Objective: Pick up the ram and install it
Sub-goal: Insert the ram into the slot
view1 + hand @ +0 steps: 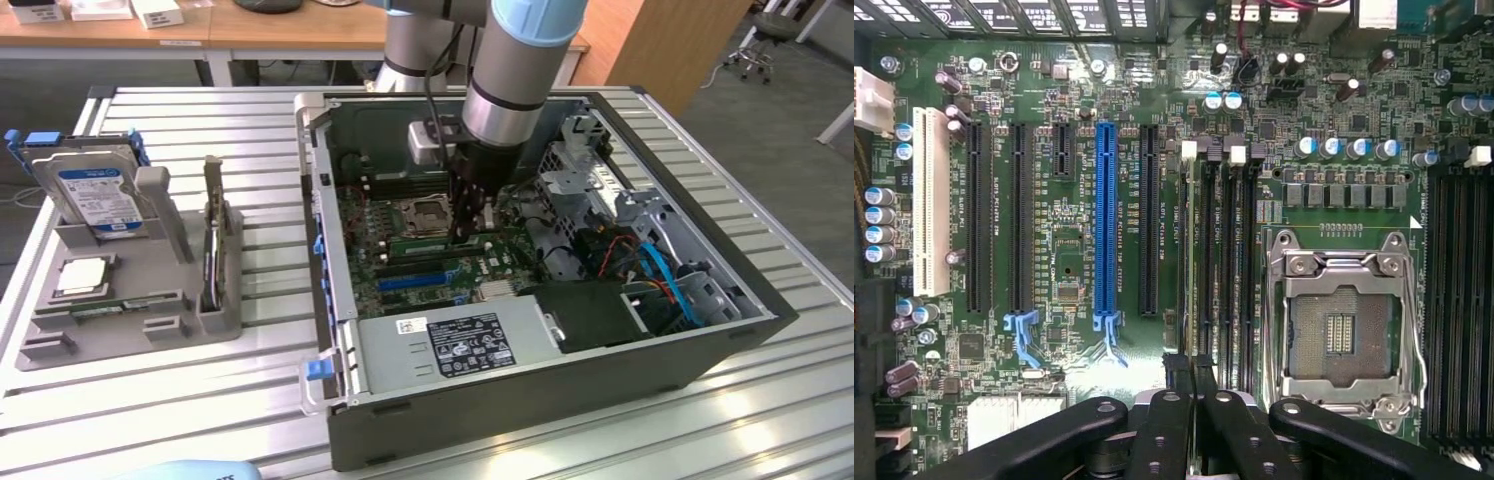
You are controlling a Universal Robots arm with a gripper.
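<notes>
Item: ram (1195, 270). It is showing edge-on as a thin green strip, running along the memory slot that lies furthest from the CPU socket (1341, 320), next to the black expansion slot beside the blue expansion slot (1104, 225). Whether it is seated in that slot cannot be told.

Holder: gripper (1192, 372). Its black fingers (1172, 420) are pressing together on the near end of the stick, clamping it.

Clearance: the neighbouring memory slots are lying just beside the stick on the socket side. The socket's metal frame is sitting near, and capacitors are standing past the slot's far end.

Enclosure: computer case (340, 400), lying open-side up at the centre of the exterior view. The power supply (447, 345) is filling its lower edge, and the metal drive cage (587, 170) is crowding its upper right.

Arm (514, 70): it is coming down from the top of the frame, nearly vertical, with the wrist pointing straight into the case.

Surroundings: a grey parts tray (134, 345) is resting on the slatted table (200, 420) at the exterior view's left, well apart from the case. It is carrying an upright hard drive (100, 195) and a silver processor chip (83, 275).
</notes>
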